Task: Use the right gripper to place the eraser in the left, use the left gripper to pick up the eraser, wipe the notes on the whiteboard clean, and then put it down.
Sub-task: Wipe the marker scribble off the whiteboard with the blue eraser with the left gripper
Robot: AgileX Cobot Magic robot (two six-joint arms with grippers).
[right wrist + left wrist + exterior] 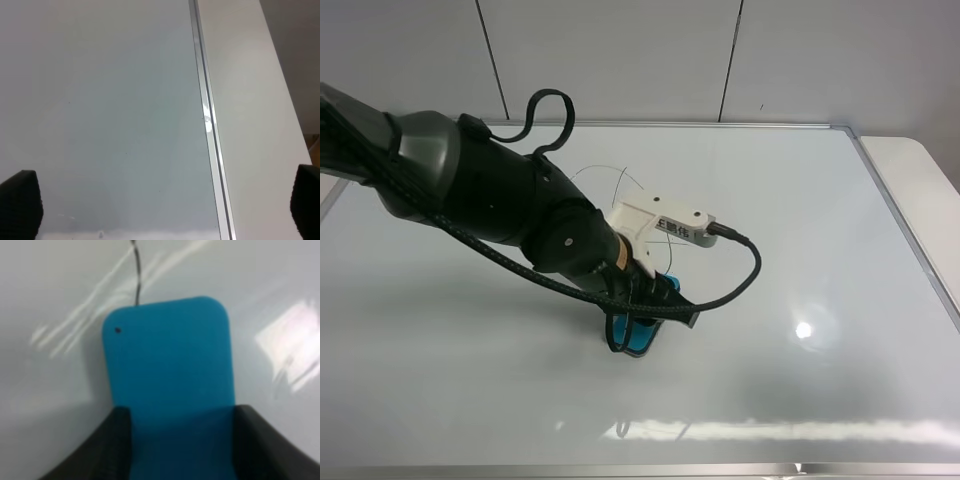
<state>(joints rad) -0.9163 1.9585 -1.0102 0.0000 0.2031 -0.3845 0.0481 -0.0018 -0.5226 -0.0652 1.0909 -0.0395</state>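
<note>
- Closest to the lens, two black fingers [95, 450] of the left gripper [182, 442], clamped on either long side of the eraser [170, 365].
- Showed a teal top with one small dark speck near a rounded corner. Sat low and flat over the whiteboard [820, 200], a little left of centre and below the middle of the overhead frame. Could not tell for sure whether it touched the surface.
- Met at its far edge a thin black line of the notes [136, 275], running to the top of the left wrist frame. From above, only thin straight and curved strokes seen above and to the right of the wrist.
- Carried at the wrist a small white labelled box [665, 222], with a black cable [745, 265] looping out to the right and back under the arm.
- Came in from the upper left of the overhead frame as a bulky black arm.
- Right gripper [162, 205] spread wide, one finger in each lower corner of its frame, holding nothing, above the board's silver frame [205, 100] and a white table [250, 100] beside it.
</note>
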